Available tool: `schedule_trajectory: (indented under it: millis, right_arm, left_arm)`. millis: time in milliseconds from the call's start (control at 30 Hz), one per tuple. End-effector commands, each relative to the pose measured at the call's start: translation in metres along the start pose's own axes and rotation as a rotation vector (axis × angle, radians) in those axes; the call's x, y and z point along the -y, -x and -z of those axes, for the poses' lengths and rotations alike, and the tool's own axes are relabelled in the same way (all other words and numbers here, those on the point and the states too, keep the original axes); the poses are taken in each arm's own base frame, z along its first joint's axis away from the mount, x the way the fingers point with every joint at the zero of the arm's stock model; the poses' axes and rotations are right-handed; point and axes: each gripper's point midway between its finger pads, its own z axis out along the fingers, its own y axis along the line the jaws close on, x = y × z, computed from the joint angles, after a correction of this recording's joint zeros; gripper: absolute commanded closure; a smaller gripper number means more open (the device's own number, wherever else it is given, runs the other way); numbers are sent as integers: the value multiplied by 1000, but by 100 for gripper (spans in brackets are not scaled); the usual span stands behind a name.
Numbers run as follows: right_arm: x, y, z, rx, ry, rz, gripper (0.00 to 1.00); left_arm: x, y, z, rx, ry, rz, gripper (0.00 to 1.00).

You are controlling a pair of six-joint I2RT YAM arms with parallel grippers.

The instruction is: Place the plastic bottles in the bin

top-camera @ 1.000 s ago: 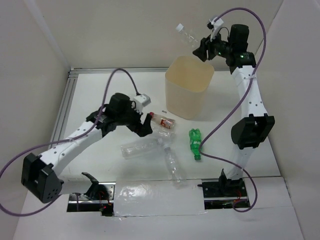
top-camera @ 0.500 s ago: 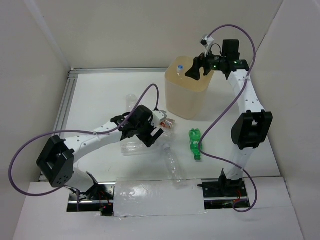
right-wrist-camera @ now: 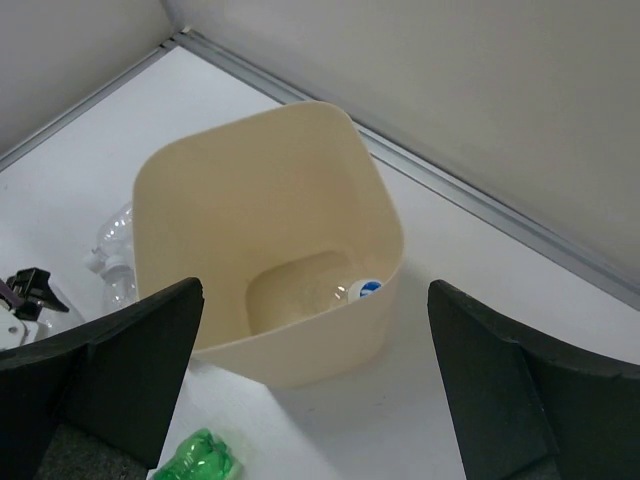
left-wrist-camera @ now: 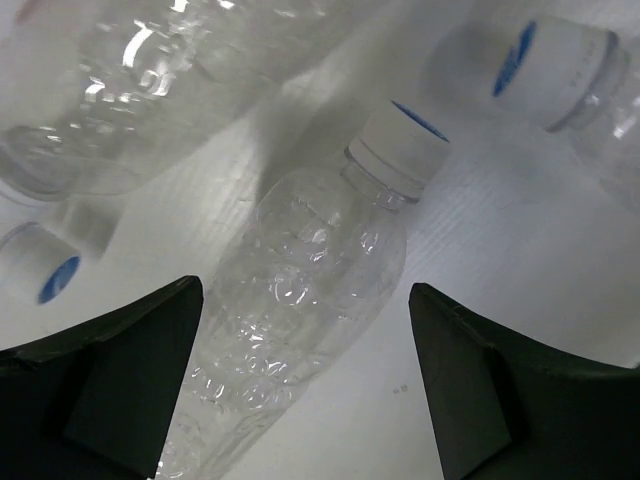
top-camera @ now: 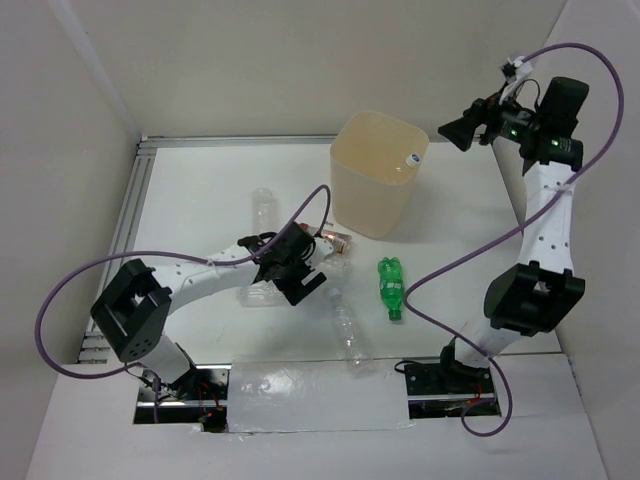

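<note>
The cream bin stands at the back centre, and a clear bottle leans inside it, its blue-and-white cap at the right wall. My right gripper hangs open and empty, up and to the right of the bin. My left gripper is low over a cluster of clear bottles, open. One clear bottle with a white cap lies between its fingers, untouched by the right finger. A green bottle, a red-labelled bottle and three more clear bottles lie on the table.
White walls enclose the table on three sides, and a metal rail runs along the left and back edges. In the left wrist view, other clear bottles crowd close around the one between the fingers. The left arm's purple cable arcs over the table.
My right gripper has opened and dropped its clear bottle into the bin, then drawn back to the right. My left gripper has moved down and forward onto the clear bottles.
</note>
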Motion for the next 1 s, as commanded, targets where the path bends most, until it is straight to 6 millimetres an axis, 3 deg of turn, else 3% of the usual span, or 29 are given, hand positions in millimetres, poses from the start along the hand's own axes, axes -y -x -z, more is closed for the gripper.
schedule_trajectory:
  millis: [0,100,133,300,333,367,433,500,533,567,600,633,667,733,767,800,833,867,900,933,967]
  right_arm:
    - [-11,-4,18,13,40,7,0]
    - [-20,-29,28,-41,43,14,0]
    - [-24,-52,29,-82,44,-31,0]
    - [-46,-108,44,-172,28,-18,0]
    - [-54,-111,52,-178,26,3,0]
    - [-63,-133,56,-222,38,-37,0]
    - [-73,-143,66,-236,44,11,1]
    - [-86,-167,73,-266,55,-17,13]
    - [-93,-170,79,-273,49,9,45]
    - [-98,-176,80,-276,52,11,60]
    - [-105,-195,83,-305,59,-25,70]
    - [-108,-203,85,-316,59,-6,76]
    - [-115,-208,89,-321,62,-17,79]
    - [-125,-230,91,-355,88,-64,70]
    - [-126,-235,91,-360,91,-75,61]
    - [-130,-241,91,-361,104,-96,31]
    - [-126,-240,90,-359,90,-89,21]
    - [-129,-243,87,-369,99,-131,11]
    - [-125,-244,84,-374,94,-132,0]
    - [-126,-248,84,-386,99,-165,0]
    - [-129,-253,83,-418,135,-191,0]
  left_arm:
    - [22,-7,2,-35,-116,-49,5]
    - [27,-17,-7,-81,-127,-57,5]
    - [28,-22,-13,-115,-131,-57,8]
    - [31,-36,-28,-208,-125,-51,23]
    - [34,-36,-28,-208,-127,-47,27]
    - [33,-38,-30,-220,-119,-48,32]
    - [34,-34,-26,-212,-110,-37,49]
    - [37,-25,-13,-199,-111,-28,58]
    - [41,-2,4,-129,-121,-17,63]
    - [45,10,17,-90,-133,-14,65]
    - [45,21,31,-52,-145,-13,67]
    - [56,38,47,10,-192,-12,67]
    - [58,68,79,124,-217,-5,68]
    - [65,105,114,269,-275,-17,68]
    - [63,136,143,380,-283,-25,68]
    - [61,154,159,445,-280,-29,68]
    - [59,173,171,505,-276,-32,68]
    - [52,210,202,650,-270,-45,68]
    - [45,230,214,718,-255,-42,68]
    - [40,248,216,766,-259,-27,68]
    - [27,282,246,914,-260,-18,71]
